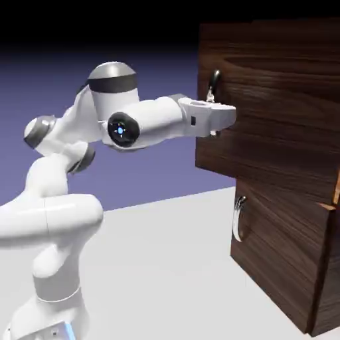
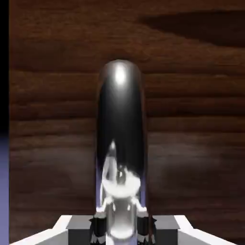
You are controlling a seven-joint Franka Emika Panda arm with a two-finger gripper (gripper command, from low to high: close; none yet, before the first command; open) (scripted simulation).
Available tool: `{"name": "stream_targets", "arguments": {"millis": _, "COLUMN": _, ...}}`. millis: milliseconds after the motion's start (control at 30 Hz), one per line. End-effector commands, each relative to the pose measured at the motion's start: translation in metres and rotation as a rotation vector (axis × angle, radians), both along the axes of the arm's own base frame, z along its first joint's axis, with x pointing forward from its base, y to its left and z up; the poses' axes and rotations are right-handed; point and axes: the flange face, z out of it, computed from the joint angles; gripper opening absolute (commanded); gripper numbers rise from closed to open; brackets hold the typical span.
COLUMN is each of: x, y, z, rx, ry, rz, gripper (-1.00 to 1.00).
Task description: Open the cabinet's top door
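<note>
Gripper (image 2: 122, 225) closed on the top door's silver handle (image 2: 120, 143), the bar clamped between both fingertips (image 2: 98, 225). In the exterior view the arm (image 1: 153, 123) reaches toward 3 o'clock to the top door (image 1: 279, 99) of the cabinet (image 1: 292, 252). The lower handle (image 1: 238, 219) hangs at 6 o'clock of the hand. The pale table (image 1: 159, 265) lies bare beneath; the blue-violet backdrop (image 1: 53, 73) stands behind.

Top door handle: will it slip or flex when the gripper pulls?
Handle looks polished and rounded, so probably slippery; the shut gripper could slide along it. It looks like solid metal, likely stiff. The top door already looks swung out past the lower panel, so it should swing, not tip.
</note>
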Motion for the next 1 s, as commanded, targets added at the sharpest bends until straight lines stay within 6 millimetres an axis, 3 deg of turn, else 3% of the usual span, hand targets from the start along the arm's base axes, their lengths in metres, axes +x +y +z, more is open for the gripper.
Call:
{"name": "stream_targets", "arguments": {"millis": 0, "x": -0.004, "y": -0.006, "z": 0.000, "rx": 0.000, "ry": 0.000, "rz": 0.020, "gripper": -1.00}}
{"name": "stream_targets", "arguments": {"millis": 500, "x": -0.049, "y": -0.117, "z": 0.000, "rx": 0.000, "ry": 0.000, "rz": 0.383, "gripper": -1.00}}
{"name": "stream_targets", "arguments": {"millis": 967, "x": -0.055, "y": -0.222, "z": 0.000, "rx": 0.000, "ry": 0.000, "rz": 0.697, "gripper": -1.00}}
